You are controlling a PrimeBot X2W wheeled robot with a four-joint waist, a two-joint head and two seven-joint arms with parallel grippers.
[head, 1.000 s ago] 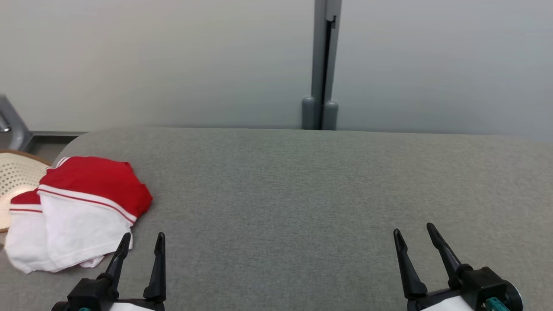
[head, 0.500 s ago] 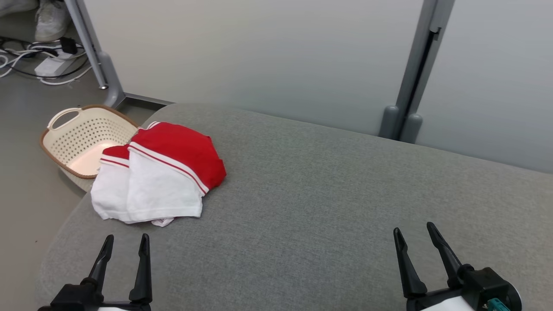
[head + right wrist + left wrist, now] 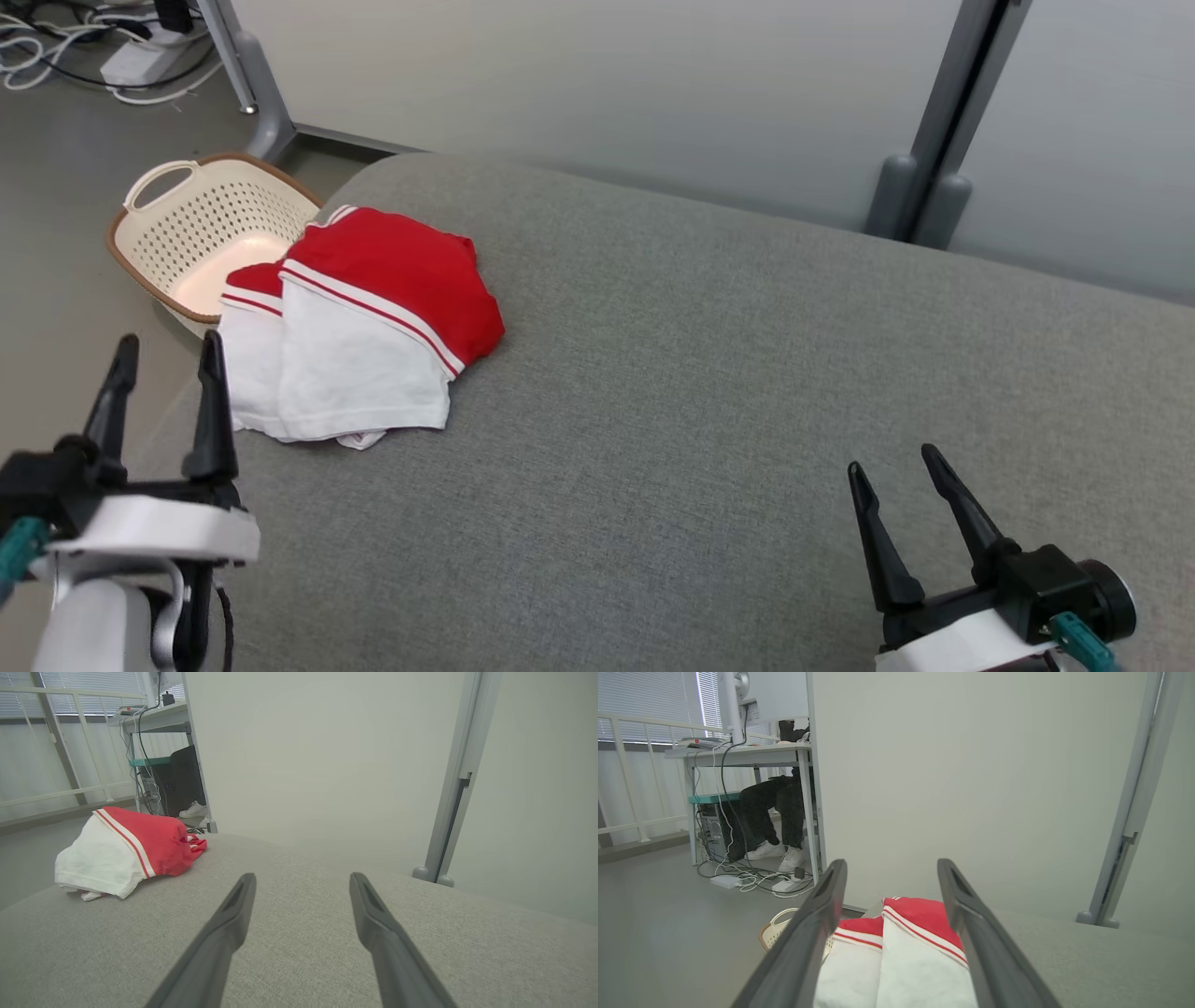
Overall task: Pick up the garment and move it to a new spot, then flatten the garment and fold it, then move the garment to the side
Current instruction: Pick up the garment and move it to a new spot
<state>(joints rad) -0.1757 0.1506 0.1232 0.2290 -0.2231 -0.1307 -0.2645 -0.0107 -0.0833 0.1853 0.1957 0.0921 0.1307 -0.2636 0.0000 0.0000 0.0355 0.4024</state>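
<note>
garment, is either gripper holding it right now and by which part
Nothing is held. The left gripper is open beside the garment without gripping it; the right gripper is open over the grey cushion, apart from it.

The left gripper [image 3: 168, 342] stands at the lower left with its two dark fingers spread and pointing up. The right gripper [image 3: 892, 459] sits at the lower right, likewise parted and empty.
</note>
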